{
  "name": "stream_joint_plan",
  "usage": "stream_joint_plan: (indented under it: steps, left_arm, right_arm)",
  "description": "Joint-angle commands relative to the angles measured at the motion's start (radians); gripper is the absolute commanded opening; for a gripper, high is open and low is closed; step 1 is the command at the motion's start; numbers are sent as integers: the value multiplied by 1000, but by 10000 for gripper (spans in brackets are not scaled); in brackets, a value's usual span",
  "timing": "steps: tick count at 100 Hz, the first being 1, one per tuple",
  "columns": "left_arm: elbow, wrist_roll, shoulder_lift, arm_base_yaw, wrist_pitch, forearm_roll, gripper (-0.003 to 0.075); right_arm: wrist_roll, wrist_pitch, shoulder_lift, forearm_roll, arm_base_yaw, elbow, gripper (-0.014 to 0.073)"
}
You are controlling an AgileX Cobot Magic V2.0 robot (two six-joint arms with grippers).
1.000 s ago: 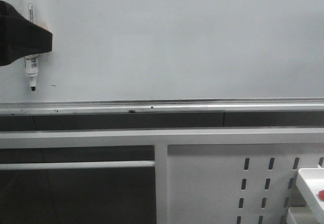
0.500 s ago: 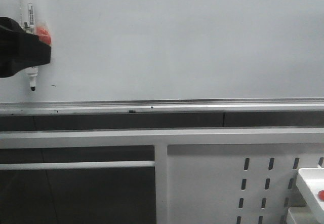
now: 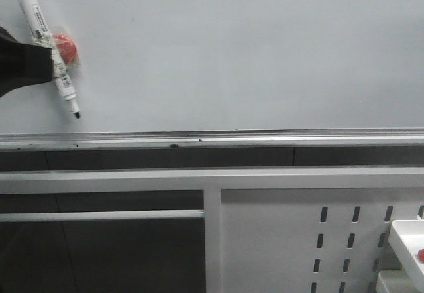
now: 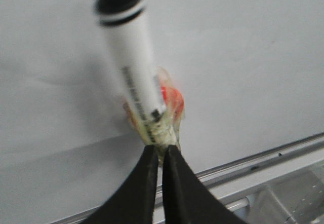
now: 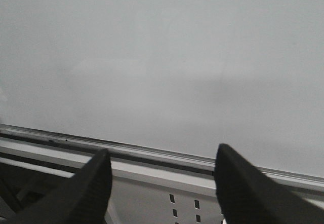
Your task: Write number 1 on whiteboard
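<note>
The whiteboard (image 3: 252, 54) fills the upper part of the front view, with its silver rail (image 3: 265, 138) along the lower edge. No number 1 stroke shows on it. My left gripper (image 3: 45, 67) is at the board's far left, shut on a white marker (image 3: 46, 38) with black ends. The marker leans, its tip (image 3: 77, 115) low and to the right, close above the rail. A red piece (image 3: 63, 44) sits on the marker by the grip. In the left wrist view the gripper (image 4: 161, 150) pinches the marker's taped part (image 4: 134, 67). My right gripper (image 5: 162, 155) is open and empty, facing the whiteboard (image 5: 162, 57).
Below the rail runs a white frame bar (image 3: 199, 177). A white perforated metal panel (image 3: 291, 240) stands at lower right. A white tray (image 3: 405, 236) holding a small red thing (image 3: 420, 254) is at the bottom right corner.
The marker has tilted from near upright to leaning, its tip swinging right and its cap end left. The left gripper has drawn back to the left.
</note>
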Motion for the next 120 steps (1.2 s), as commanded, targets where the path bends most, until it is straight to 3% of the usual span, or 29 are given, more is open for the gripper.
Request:
stream_joint_plan:
  steps: [1, 17, 39, 49, 56, 71, 78, 98, 120]
  left_arm:
    - [-34, 0, -41, -22, -30, 109, -20]
    - [-34, 3, -83, -47, 15, 159, -20]
    - [-34, -5, -83, -37, 1, 2, -20]
    - [-34, -84, -83, -50, 34, 0, -11]
    - [-34, -163, -83, -62, 42, 0, 49]
    - [-34, -243, -83, -78, 33, 0, 303]
    - [-34, -267, -83, -78, 24, -8, 372]
    - [-34, -298, -70, -78, -62, -111, 377]
    - [-34, -323, 0, -78, -108, -122, 376]
  right_arm:
    - [-11, -41, 14, -11, 12, -59, 400]
    - [-95, 37, 17, -11, 104, -131, 400]
    - [-96, 23, 19, -11, 218, -150, 400]
    - [-96, 37, 19, -11, 227, -150, 400]
    - [-96, 54, 19, -11, 227, -150, 400]
    - [-96, 74, 19, -11, 227, -150, 400]
    - [-96, 74, 19, -11, 227, -150, 400]
    - [-96, 74, 19, -11, 227, -150, 400]
    - [-96, 74, 19, -11, 227, -150, 400]
